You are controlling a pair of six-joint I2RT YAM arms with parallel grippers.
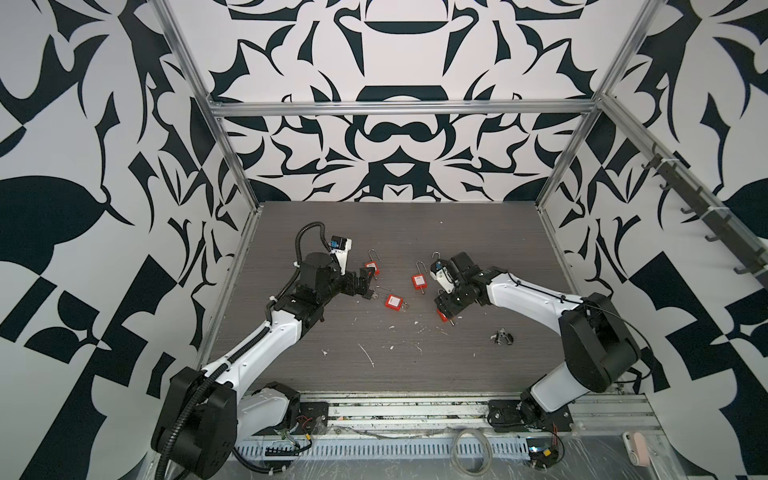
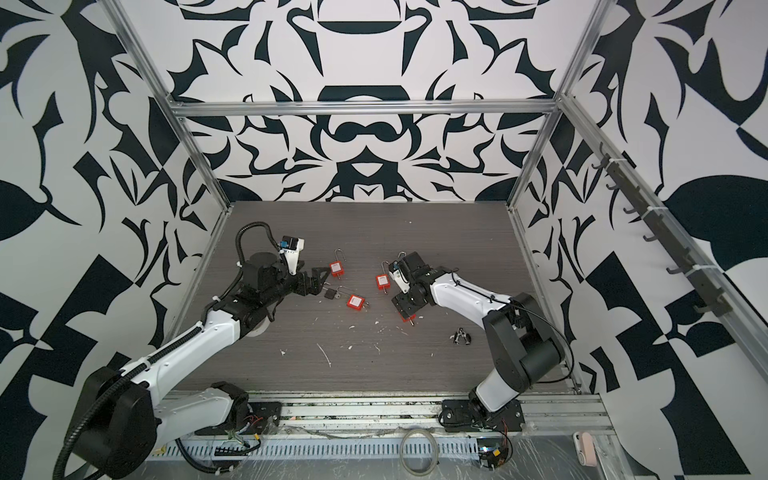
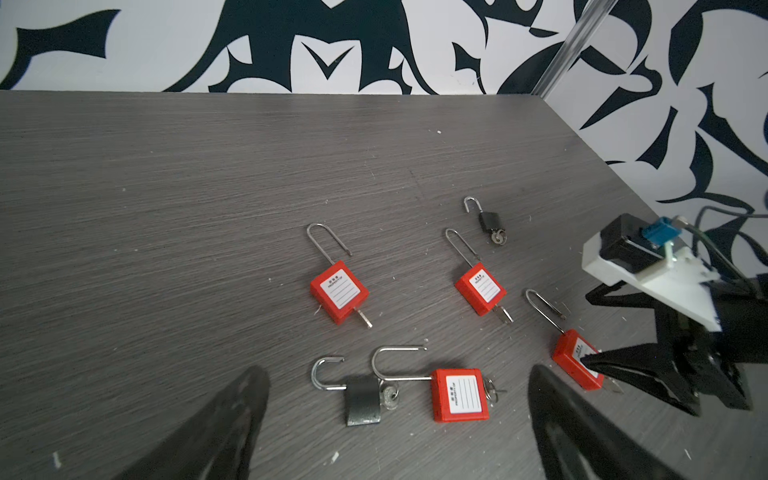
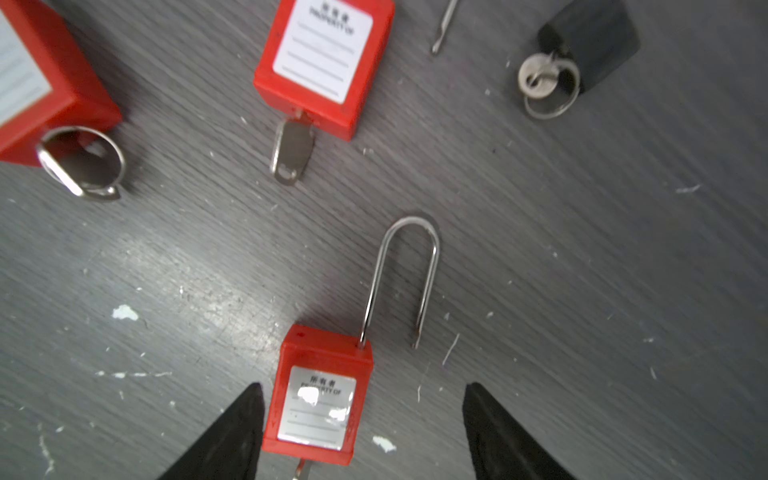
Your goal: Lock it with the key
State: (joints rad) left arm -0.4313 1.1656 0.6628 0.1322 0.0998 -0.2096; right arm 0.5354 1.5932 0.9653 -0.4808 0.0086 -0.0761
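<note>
Right gripper: my right gripper (image 4: 362, 386) is down at the dark grey wood-grain tabletop (image 1: 415, 232). Its black fingers are apart, clamped on nothing, and straddle a red plastic padlock with a white label (image 4: 318, 411).
Finger gaps: one finger (image 4: 237, 436) sits just beside the lock's body, and I cannot tell whether it touches. The other finger (image 4: 494, 440) stands off, with bare table between.
Task lock: it lies flat, label up, right of the table's middle. In both top views my gripper hides most of it.
Shackle: its long steel shackle (image 4: 413, 220) is open, with one leg in the body and the free end beside it.
Key: a silver key (image 4: 301, 469) sticks out of the lock's base between my fingers, mostly cut off by the wrist view's edge.
Left gripper: my left gripper (image 3: 397, 372) is spread wide and holds nothing, at the left of the lock group.
Between left fingers: the wrist view shows a small dark grey padlock with an open shackle (image 3: 363, 403) and a second red padlock lying label up (image 3: 457, 395), touching or nearly so.
Ahead of task lock: a third red padlock (image 4: 324, 62) lies beyond the shackle's bend, apart from it, its flat key (image 4: 293, 153) pointing back.
To the sides: a tiny black padlock with a keyring (image 4: 590, 41), and a fourth red padlock (image 1: 371, 266) just beside my left fingertips.
Loose bits: a black clip-like piece (image 1: 503, 337) lies near my right arm, well apart from the locks. White flecks (image 1: 368, 355) are scattered nearer the arms' bases.
</note>
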